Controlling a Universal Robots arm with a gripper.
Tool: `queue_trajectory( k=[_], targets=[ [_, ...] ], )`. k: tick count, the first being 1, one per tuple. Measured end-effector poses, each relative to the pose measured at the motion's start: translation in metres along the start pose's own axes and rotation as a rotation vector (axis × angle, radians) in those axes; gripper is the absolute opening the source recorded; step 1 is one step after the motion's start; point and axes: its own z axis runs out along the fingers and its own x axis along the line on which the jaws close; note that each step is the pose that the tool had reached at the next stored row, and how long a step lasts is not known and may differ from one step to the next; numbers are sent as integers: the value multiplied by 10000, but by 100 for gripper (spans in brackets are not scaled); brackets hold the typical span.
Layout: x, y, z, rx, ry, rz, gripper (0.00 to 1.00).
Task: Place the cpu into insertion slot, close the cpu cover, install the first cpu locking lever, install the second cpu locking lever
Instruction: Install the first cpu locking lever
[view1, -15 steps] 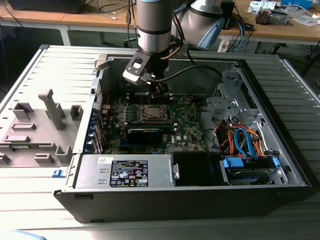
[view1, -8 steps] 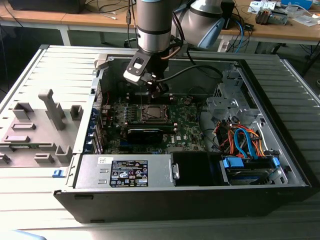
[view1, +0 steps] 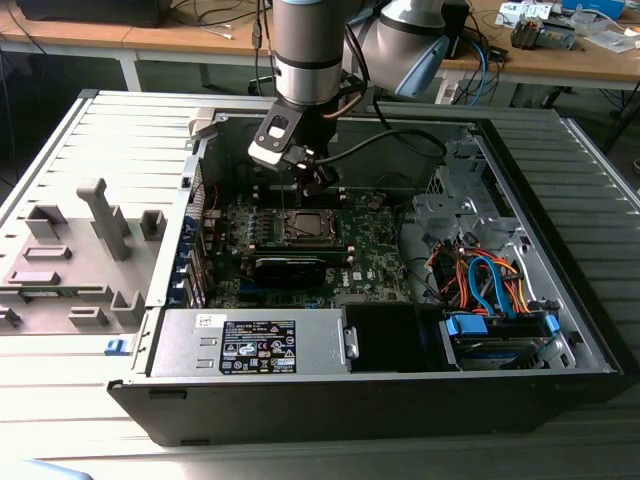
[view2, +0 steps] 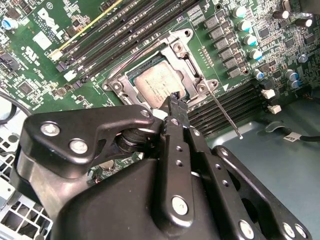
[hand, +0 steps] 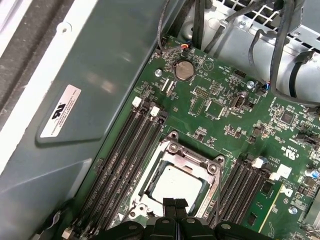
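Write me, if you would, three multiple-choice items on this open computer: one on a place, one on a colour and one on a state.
1. Where does the cpu lie?
A. in the insertion slot
B. on the power supply
C. on the grey tray outside the case

2. What colour is the motherboard?
A. red
B. green
C. white

3. How do the fingers of the hand stand?
A. spread wide
B. clamped on a blue cable
C. shut together

Answers:
1 A: its silver-grey top shows inside the cpu cover in both wrist views.
2 B: the board is green all around the memory slots.
3 C: the fingertips meet above the cpu in the first wrist view.
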Motion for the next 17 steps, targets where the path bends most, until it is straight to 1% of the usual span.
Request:
queue_trajectory(
  k=[17],
  targets=[
    [0,0,0,-8,9,-416,11]
  ],
)
